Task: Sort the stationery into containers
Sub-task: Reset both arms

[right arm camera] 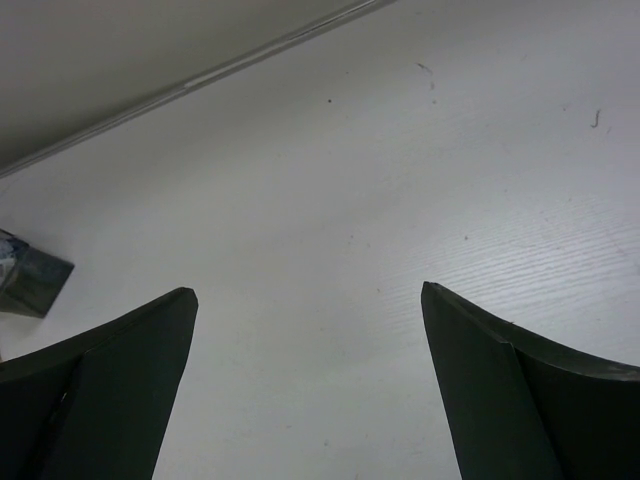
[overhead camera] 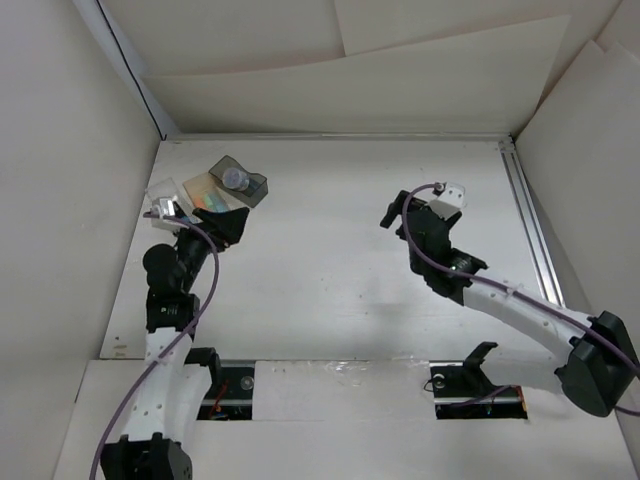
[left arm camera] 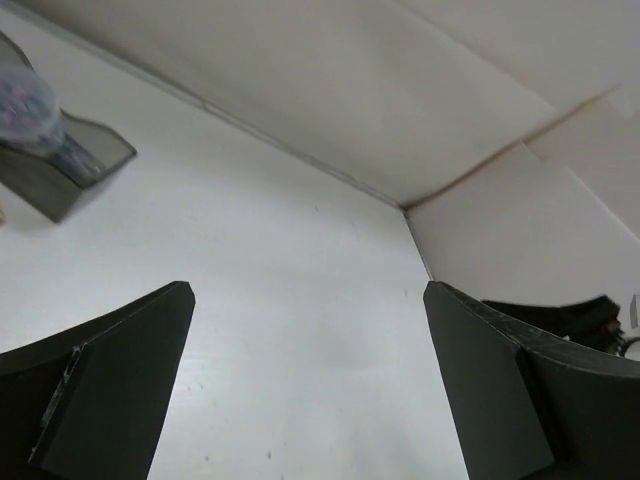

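Observation:
Three containers stand in a row at the far left: a clear box (overhead camera: 164, 193), an amber-tan box (overhead camera: 205, 190) with pale coloured stationery showing through it, and a smoky dark grey box (overhead camera: 246, 184) holding a small grey round piece (overhead camera: 234, 178). My left gripper (overhead camera: 232, 222) hangs just in front of the amber and grey boxes, open and empty (left arm camera: 308, 290). The grey box (left arm camera: 62, 170) sits at the upper left of the left wrist view. My right gripper (overhead camera: 392, 208) is over mid-table, right of the boxes, open with nothing in it (right arm camera: 308, 292). A corner of the grey box (right arm camera: 30, 282) shows far left.
White walls enclose the table on the left, back and right. A metal rail (overhead camera: 530, 220) runs along the right edge. Bare white tabletop (overhead camera: 320, 250) lies between the two grippers. The arm bases and cables sit at the near edge.

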Controlling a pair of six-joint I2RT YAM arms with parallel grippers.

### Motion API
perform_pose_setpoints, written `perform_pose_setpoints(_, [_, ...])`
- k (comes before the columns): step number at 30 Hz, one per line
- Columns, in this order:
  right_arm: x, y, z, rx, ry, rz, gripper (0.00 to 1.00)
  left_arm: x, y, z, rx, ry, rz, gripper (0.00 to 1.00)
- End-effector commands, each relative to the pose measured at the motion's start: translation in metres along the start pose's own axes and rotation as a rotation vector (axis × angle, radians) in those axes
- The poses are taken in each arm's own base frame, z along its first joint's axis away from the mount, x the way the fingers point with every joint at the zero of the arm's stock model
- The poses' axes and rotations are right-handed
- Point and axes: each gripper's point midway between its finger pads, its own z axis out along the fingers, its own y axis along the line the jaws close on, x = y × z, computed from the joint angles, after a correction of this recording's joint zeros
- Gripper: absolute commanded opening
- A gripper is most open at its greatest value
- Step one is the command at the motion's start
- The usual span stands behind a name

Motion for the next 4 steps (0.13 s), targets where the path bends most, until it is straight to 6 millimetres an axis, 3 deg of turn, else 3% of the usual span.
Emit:
perform_pose_setpoints(1, [-0.017,-0.002,0.000,0.069,-0.075,-0.009,1.00,0.013,-0.023,0.000,0.154,0.069,-0.032,1.00])
perform_pose_setpoints(4, [-0.023,-0.001,-0.009,0.075,-0.087,-0.012,1.00,0.025,-0.015,0.002,0.133,0.119,-0.006,1.00])
